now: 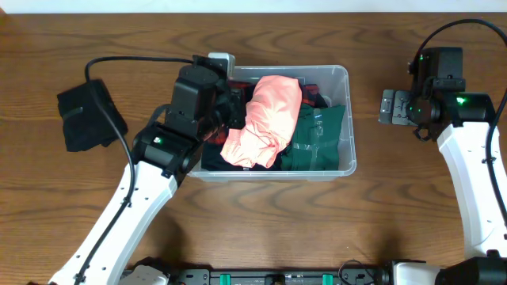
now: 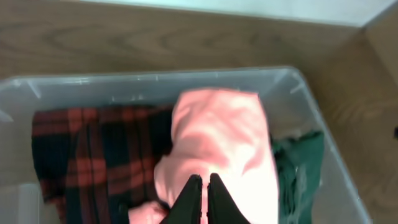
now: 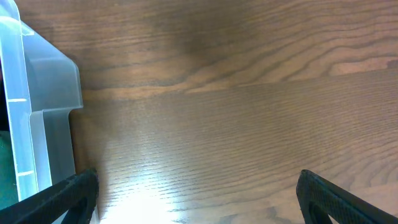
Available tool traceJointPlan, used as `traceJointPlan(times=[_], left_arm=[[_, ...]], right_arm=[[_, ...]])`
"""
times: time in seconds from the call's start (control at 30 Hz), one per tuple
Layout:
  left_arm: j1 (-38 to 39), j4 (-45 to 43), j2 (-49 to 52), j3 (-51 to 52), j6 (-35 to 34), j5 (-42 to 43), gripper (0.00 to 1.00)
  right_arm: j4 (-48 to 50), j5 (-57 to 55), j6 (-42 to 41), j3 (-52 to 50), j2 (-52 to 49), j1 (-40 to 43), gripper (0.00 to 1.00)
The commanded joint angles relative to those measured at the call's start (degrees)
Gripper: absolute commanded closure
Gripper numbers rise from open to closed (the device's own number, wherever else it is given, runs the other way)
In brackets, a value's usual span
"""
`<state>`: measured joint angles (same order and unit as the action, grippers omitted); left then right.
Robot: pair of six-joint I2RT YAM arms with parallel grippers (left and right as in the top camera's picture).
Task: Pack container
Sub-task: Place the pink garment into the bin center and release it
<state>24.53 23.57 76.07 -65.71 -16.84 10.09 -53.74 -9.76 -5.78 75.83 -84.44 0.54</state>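
Note:
The clear plastic container stands mid-table and holds a pink garment, a green garment and a red-and-black plaid cloth. My left gripper is over the container's left side. In the left wrist view its fingers are shut together just above the pink garment, with nothing seen between them. The plaid cloth lies to the left, the green garment to the right, inside the container. My right gripper is open and empty over bare table, right of the container's corner.
A black folded cloth lies on the wooden table at the far left, beside the left arm's cable. The small white block near the container's back left corner is part of my left gripper.

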Motion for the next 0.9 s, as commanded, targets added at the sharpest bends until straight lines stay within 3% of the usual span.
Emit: traceJointPlan(times=[0.0, 0.3, 0.47, 0.63, 0.87], left_arm=[[1.8, 4.0, 4.7, 1.4, -0.1, 0.9, 0.94], [6.8, 7.4, 17.4, 2.4, -2.3, 6.3, 0.94], [6.0, 7.3, 13.6, -1.1, 0.1, 3.5, 0.94], [5.6, 5.2, 6.5, -5.9, 0.2, -9.4, 0.93], [5.7, -5.7, 8.1, -6.1, 3.8, -8.5, 0.94]], right_arm=[[0.1, 0.2, 0.0, -0.1, -0.1, 0.3, 0.01], [-0.1, 0.4, 0.0, -0.1, -0.1, 0.3, 0.01], [0.0, 0.4, 0.0, -0.1, -0.1, 0.3, 0.01], [0.0, 0.4, 0.0, -0.1, -0.1, 0.3, 0.01], [0.3, 1.4, 0.0, -0.1, -0.1, 0.2, 0.01]])
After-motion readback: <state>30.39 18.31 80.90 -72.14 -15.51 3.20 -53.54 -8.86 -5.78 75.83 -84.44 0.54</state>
